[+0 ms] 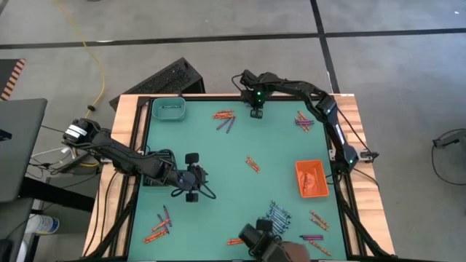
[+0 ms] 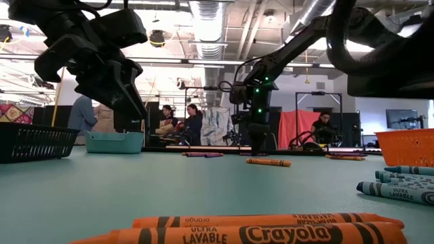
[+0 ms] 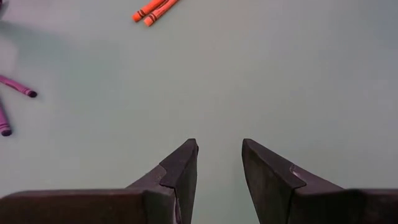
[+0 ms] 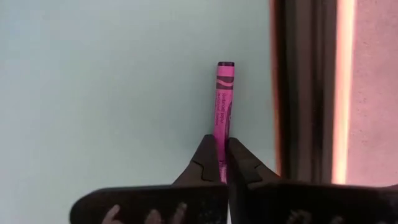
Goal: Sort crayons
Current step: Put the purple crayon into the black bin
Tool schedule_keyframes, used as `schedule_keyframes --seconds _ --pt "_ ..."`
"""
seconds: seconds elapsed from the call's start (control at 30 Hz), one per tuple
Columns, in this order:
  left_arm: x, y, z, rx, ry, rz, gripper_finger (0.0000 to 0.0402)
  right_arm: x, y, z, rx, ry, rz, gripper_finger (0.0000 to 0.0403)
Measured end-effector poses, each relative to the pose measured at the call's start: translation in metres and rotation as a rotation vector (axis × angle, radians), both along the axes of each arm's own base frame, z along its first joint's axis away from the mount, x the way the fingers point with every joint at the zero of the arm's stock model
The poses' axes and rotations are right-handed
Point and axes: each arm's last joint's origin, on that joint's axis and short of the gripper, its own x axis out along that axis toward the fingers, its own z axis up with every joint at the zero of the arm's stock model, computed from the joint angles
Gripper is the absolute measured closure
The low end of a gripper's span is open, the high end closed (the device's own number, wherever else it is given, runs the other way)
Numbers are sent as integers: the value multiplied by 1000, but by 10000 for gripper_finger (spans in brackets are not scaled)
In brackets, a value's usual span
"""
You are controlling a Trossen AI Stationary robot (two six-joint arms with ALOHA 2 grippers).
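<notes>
We note the black tray (image 1: 154, 169) at the mat's left edge, beside the left arm. The left gripper (image 1: 192, 177) hangs over bare mat left of centre, fingers (image 3: 180, 171) parted, grasping nothing. Two orange crayons (image 3: 154, 9) lie ahead of it and purple ones (image 3: 17, 86) off to one side.

The teal tray (image 1: 168, 108) sits at the far left corner. Loose crayons (image 1: 225, 118) lie in a small mixed cluster near the far edge, a short orange pair (image 1: 253, 164) at mid-mat, and more (image 1: 160, 225) at the near left.

The right gripper (image 1: 257, 111) is down at the far edge, just right of that cluster. Its fingers (image 4: 205, 163) are clenched on a pink-purple crayon (image 4: 222, 102), which lies along the mat close to the table's border.

Further right: another cluster (image 1: 304, 121) near the far right corner, the orange tray (image 1: 312, 178) at the right side, and blue-grey crayons (image 1: 279, 213) near the front edge.
</notes>
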Motion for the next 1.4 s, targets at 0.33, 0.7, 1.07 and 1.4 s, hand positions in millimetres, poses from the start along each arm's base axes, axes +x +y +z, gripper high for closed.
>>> schedule_keyframes --seconds 0.33,0.7,1.07,1.4 --pt "-1 -3 0 10 -9 11 285 29 28 26 10 -13 76 402" --pt "-23 -3 32 134 -135 104 285 64 74 61 -28 -60 189 403" --pt "-60 14 58 217 -187 248 285 97 146 90 -54 -108 355 403" --pt "-84 26 39 176 -269 326 285 114 214 110 -100 -138 494 403"
